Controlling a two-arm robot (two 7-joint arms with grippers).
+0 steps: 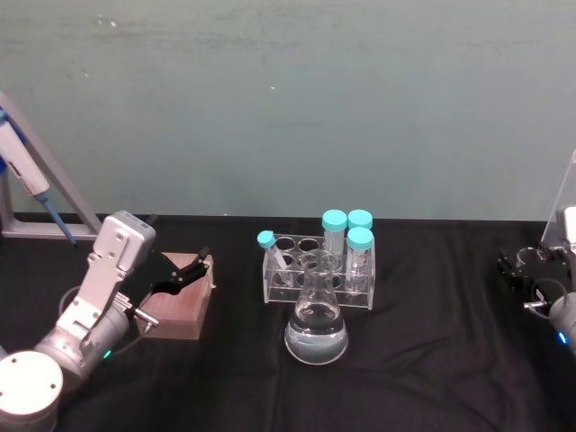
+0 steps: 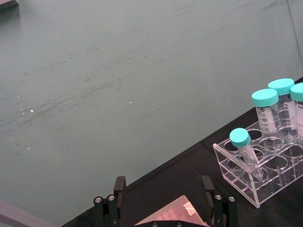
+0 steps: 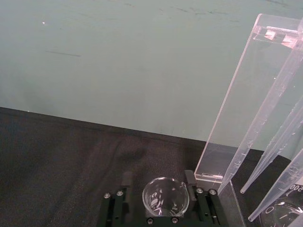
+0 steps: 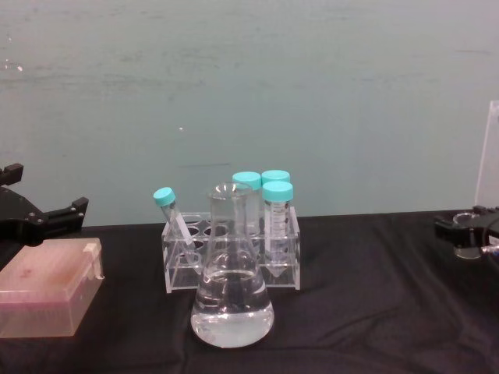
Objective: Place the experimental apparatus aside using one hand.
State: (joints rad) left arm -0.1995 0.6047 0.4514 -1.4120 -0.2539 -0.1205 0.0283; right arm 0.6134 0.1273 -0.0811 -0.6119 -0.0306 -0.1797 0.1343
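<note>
A large conical flask holding clear liquid stands at the middle of the black table, just in front of a tube rack. At the far right, my right gripper is open around a small glass beaker. Close beside it rises the tall acrylic stand with long pipettes leaning in it. My left gripper hovers open above a pink box at the left and holds nothing.
A clear rack holds teal-capped tubes behind the flask. The pink box lies under the left gripper. A blue-and-white pipettor hangs on a slanted stand at far left. A green wall closes the back.
</note>
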